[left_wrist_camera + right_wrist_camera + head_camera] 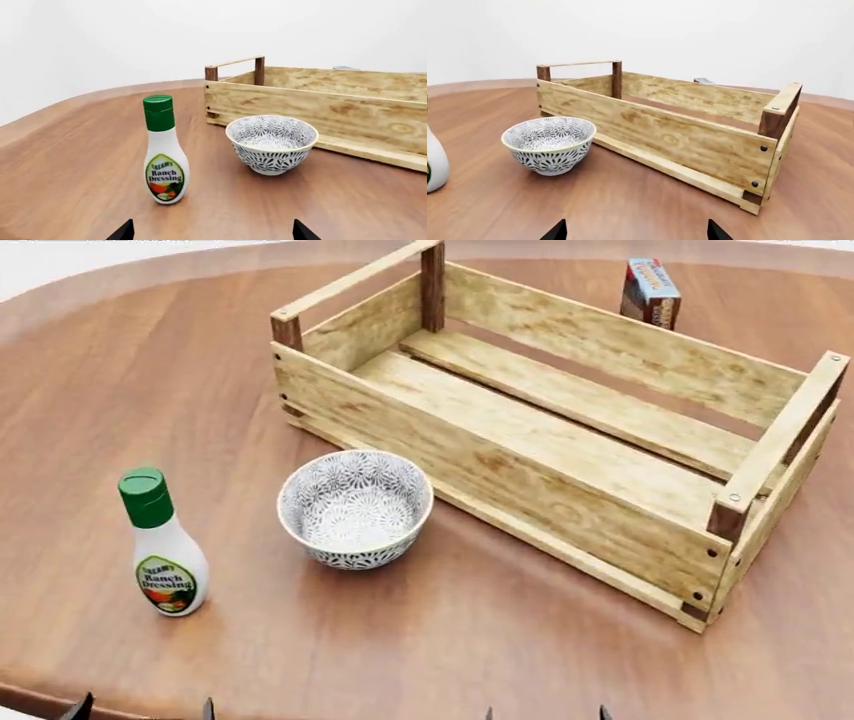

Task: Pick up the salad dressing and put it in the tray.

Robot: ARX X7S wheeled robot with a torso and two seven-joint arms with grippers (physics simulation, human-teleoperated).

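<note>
The salad dressing (163, 552) is a white bottle with a green cap and a Ranch Dressing label. It stands upright on the wooden table (441, 660) at the front left. It also shows in the left wrist view (163, 152), and its edge shows in the right wrist view (434, 162). The tray (534, 475) is a light-wood slatted crate with dark corner posts, empty, at the centre right; it also shows in the wrist views (320, 107) (660, 135). My left gripper (212, 232) is open, short of the bottle. My right gripper (635, 231) is open and empty.
A small white grey-patterned bowl (355, 508) sits between the bottle and the tray, close to the tray's front wall. A small box (650, 292) stands behind the tray at the far right. The table's curved edge runs along the far left.
</note>
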